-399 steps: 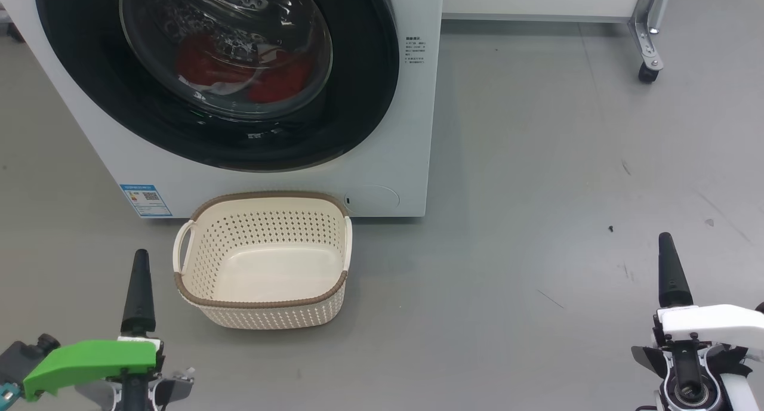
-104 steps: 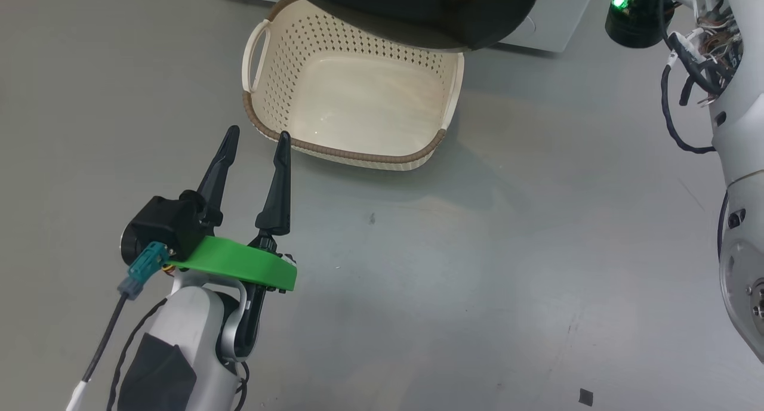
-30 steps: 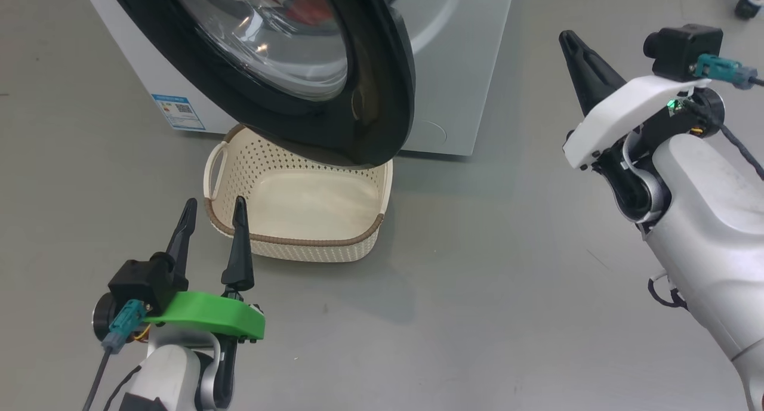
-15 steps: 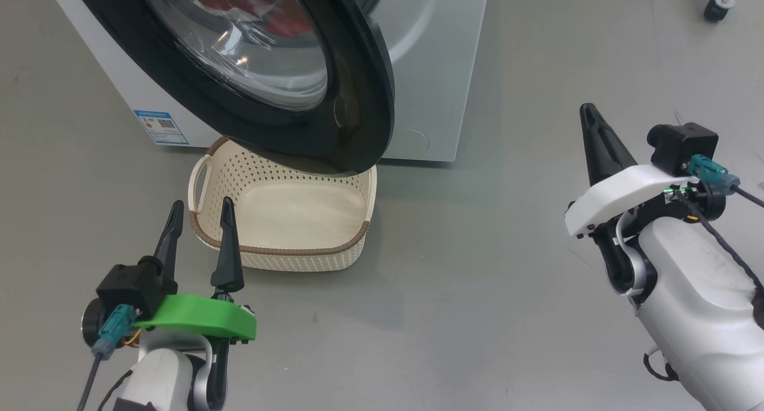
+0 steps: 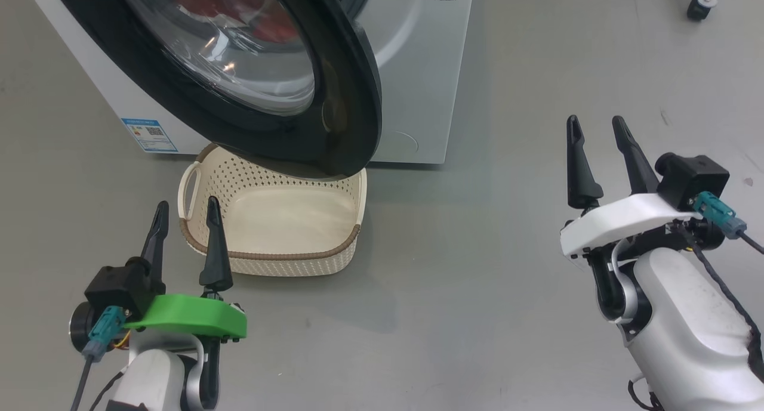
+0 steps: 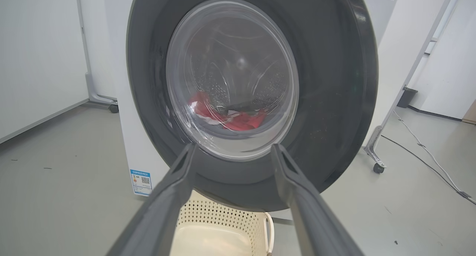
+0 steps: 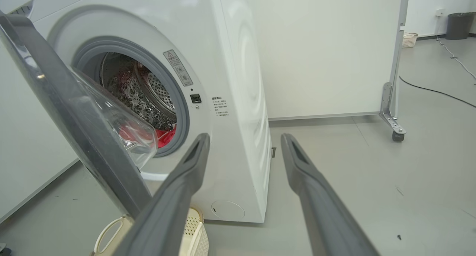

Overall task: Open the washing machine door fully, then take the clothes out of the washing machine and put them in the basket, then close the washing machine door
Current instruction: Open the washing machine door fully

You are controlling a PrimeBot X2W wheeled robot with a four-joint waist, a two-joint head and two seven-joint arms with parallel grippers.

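The door (image 5: 352, 130) stands partly open on the washer (image 5: 418, 65), hinged at the washer's left. Its free black edge is swung out in front and hangs over the back rim of the basket (image 5: 286, 256), which sits on the floor (image 5: 477, 262) just in front of the washer. The clothes (image 7: 166, 136) lie red in the drum (image 7: 156, 88) inside the washer, seen past the door's free edge. The left hand (image 5: 186, 203) is in front of the washer at the basket's front-left corner, fingers spread on nothing. The right hand (image 5: 595, 121) is off the washer's front right, fingers apart and empty. Bare floor lies open between it and the door's free edge
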